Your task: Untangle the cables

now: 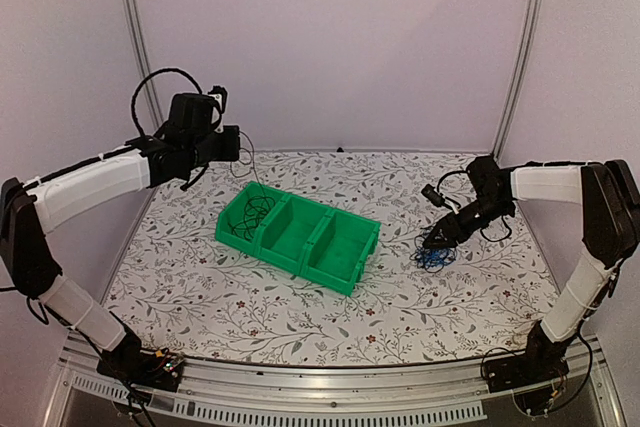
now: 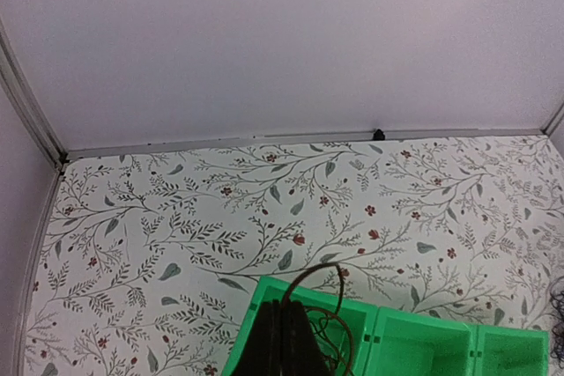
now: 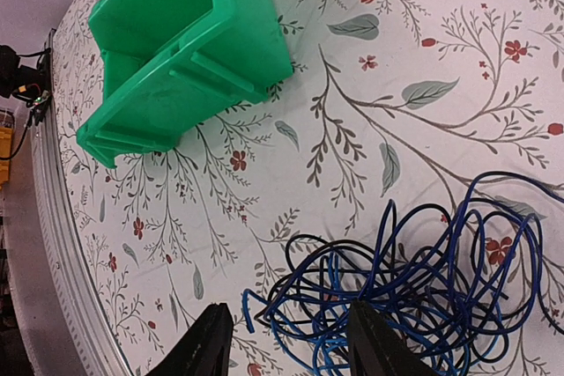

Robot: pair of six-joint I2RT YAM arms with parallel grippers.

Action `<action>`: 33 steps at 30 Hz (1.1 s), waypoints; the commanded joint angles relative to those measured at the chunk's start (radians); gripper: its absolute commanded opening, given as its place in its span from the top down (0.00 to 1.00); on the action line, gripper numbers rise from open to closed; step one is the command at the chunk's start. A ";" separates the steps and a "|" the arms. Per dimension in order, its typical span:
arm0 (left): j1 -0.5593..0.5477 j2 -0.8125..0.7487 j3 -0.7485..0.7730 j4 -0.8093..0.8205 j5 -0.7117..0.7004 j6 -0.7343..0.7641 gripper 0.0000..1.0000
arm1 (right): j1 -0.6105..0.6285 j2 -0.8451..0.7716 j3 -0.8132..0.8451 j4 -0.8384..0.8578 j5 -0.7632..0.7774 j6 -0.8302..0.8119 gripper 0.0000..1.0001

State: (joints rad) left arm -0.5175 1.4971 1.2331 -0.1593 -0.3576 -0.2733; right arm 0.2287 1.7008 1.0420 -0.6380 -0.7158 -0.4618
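Note:
My left gripper hangs high above the table's back left, shut on a thin black cable. That cable drops into the left compartment of the green bin, where more black cable lies coiled. In the left wrist view the shut fingers pinch the cable, which loops over the bin. A tangle of blue and black cables lies on the table at the right. My right gripper is open low over it, its fingers straddling the tangle's near end.
The three-compartment bin sits mid-table; its middle and right compartments look empty. The floral table cover ends at a metal rail in front and pale walls behind. Thick arm hoses curl near both wrists.

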 commanded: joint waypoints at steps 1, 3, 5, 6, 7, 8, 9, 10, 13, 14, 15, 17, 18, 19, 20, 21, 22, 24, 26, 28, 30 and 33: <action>0.007 0.005 -0.039 -0.052 0.036 -0.050 1.00 | 0.004 -0.023 0.000 0.011 -0.002 -0.009 0.51; 0.010 0.035 -0.040 -0.086 0.042 -0.062 1.00 | 0.003 -0.023 -0.001 0.009 -0.001 -0.011 0.51; 0.012 0.077 -0.020 -0.132 0.053 -0.081 1.00 | 0.003 -0.023 -0.002 0.009 -0.001 -0.012 0.51; 0.012 0.100 -0.007 -0.154 0.049 -0.094 1.00 | 0.003 -0.023 -0.002 0.009 -0.001 -0.012 0.51; 0.012 0.122 0.006 -0.175 0.046 -0.108 1.00 | 0.003 -0.023 -0.002 0.009 -0.001 -0.012 0.51; 0.012 0.145 0.016 -0.187 0.038 -0.126 1.00 | 0.003 -0.023 -0.003 0.010 0.001 -0.012 0.51; 0.013 0.164 0.030 -0.200 0.024 -0.142 1.00 | 0.003 -0.023 -0.004 0.010 0.002 -0.012 0.51; 0.012 0.185 0.042 -0.209 0.010 -0.153 1.00 | 0.003 -0.023 -0.004 0.011 0.002 -0.012 0.51; 0.013 0.242 0.080 -0.205 -0.018 -0.159 1.00 | 0.004 -0.023 -0.005 0.010 0.004 -0.012 0.51; 0.014 0.255 0.098 -0.198 -0.028 -0.152 1.00 | 0.004 -0.024 -0.004 0.009 0.005 -0.013 0.51; 0.015 0.268 0.116 -0.183 -0.036 -0.139 1.00 | 0.003 -0.025 -0.004 0.009 0.008 -0.014 0.51; 0.023 0.291 0.166 -0.151 -0.056 -0.108 1.00 | 0.004 -0.026 -0.005 0.009 0.010 -0.015 0.51; 0.026 0.304 0.190 -0.134 -0.064 -0.091 1.00 | 0.004 -0.027 -0.006 0.009 0.009 -0.015 0.51; 0.031 0.316 0.213 -0.117 -0.070 -0.071 1.00 | 0.004 -0.026 -0.006 0.010 0.009 -0.015 0.51; 0.034 0.331 0.234 -0.097 -0.074 -0.050 1.00 | 0.004 -0.025 -0.005 0.009 0.008 -0.015 0.51; 0.037 0.343 0.250 -0.078 -0.085 -0.034 1.00 | 0.004 -0.026 -0.003 0.009 0.009 -0.015 0.51; 0.038 0.354 0.260 -0.055 -0.096 -0.007 1.00 | 0.004 -0.026 -0.001 0.008 0.010 -0.015 0.51; 0.034 0.359 0.252 0.004 -0.141 0.021 1.00 | 0.004 -0.026 0.001 0.006 0.014 -0.016 0.51; 0.027 0.329 0.195 0.101 -0.149 0.059 1.00 | 0.004 -0.032 -0.001 0.004 0.018 -0.018 0.51; 0.016 0.303 0.124 0.176 -0.159 0.079 1.00 | 0.004 -0.037 -0.009 0.003 0.022 -0.020 0.51; 0.002 0.280 0.059 0.197 -0.151 0.073 1.00 | 0.004 -0.049 -0.022 0.005 0.027 -0.023 0.51; -0.032 0.231 -0.066 0.253 -0.176 0.060 1.00 | 0.003 -0.069 -0.046 0.008 0.034 -0.026 0.51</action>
State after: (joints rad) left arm -0.5083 1.7969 1.2980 -0.0277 -0.4908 -0.2325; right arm 0.2287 1.6794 1.0256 -0.6353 -0.6998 -0.4717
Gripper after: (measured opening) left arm 0.015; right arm 0.488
